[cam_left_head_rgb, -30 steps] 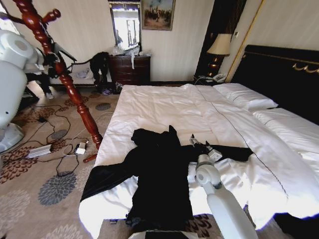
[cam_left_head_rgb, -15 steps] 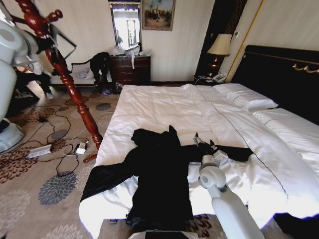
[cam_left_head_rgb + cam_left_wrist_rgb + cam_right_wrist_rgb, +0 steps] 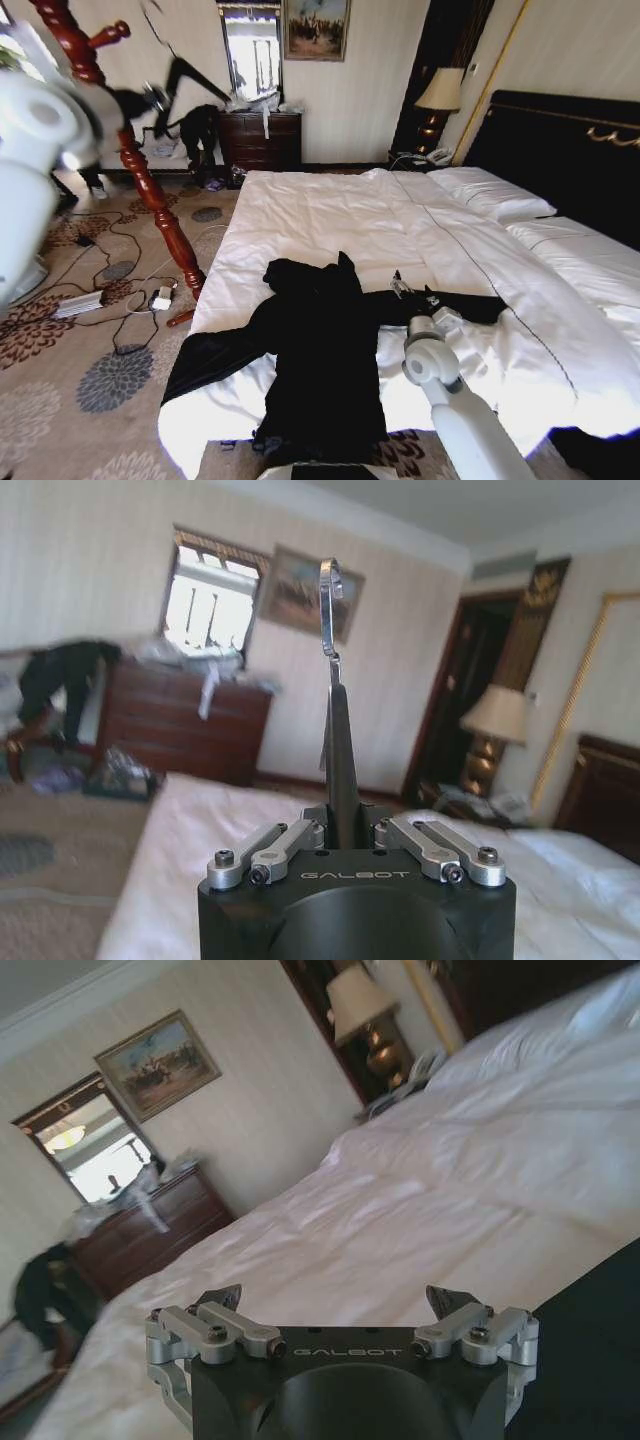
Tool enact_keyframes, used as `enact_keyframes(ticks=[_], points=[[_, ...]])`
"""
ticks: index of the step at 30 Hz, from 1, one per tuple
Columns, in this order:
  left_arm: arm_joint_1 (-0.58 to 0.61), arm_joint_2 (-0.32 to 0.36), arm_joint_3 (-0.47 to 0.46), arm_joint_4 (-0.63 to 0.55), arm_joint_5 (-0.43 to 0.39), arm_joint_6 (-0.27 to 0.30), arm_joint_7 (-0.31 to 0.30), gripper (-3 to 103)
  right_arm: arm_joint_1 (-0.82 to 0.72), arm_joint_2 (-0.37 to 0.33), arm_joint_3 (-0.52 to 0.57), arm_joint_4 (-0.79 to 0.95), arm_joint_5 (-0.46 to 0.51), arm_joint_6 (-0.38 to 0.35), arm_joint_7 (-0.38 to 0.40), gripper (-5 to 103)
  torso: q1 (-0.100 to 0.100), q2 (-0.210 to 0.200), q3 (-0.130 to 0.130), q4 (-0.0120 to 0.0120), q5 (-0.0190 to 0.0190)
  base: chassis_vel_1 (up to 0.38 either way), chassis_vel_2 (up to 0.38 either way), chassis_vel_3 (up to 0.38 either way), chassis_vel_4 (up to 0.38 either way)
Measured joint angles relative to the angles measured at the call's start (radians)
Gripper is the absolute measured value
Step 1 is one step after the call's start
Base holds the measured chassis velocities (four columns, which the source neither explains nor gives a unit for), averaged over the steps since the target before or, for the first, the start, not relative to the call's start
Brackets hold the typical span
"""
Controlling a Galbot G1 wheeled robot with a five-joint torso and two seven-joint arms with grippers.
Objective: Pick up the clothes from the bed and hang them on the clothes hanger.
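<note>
The left gripper (image 3: 345, 832), at ten o'clock, clenches a black hanger (image 3: 190, 75); the right gripper (image 3: 340, 1312), released, hovers over the coat (image 3: 320, 350). Next: grasp it.

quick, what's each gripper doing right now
Left gripper: shut on a black hanger, raised beside the coat stand.
Right gripper: open, holding nothing, low over the black coat on the bed.

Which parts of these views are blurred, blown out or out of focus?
Head view: the left end effector and the black hanger it grips are smeared by motion blur beside the coat stand; the black coat is crisp. Left wrist view: the mirror glares white. Right wrist view: the open right end effector is sharp, the bed soft.
</note>
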Motion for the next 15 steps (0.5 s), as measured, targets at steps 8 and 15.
enact_keyframes(ticks=[8, 15], points=[[0.346, -0.06, -0.044, -0.124, 0.09, -0.16, 0.04, 16, 0.037, -0.11, -0.025, 0.006, 0.287, -0.064, 0.004, 100, 0.0, 0.0, 0.0, -0.0014, -0.0013, 0.0, 0.0, 0.0, 0.0], [0.652, -0.182, -0.223, -0.287, 0.079, -0.198, 0.029, 16, 0.241, -0.131, -0.211, -0.174, 0.279, -0.106, 0.013, 100, 0.0, 0.0, 0.0, 0.0006, 0.0006, -0.005, -0.008, -0.009, -0.017]])
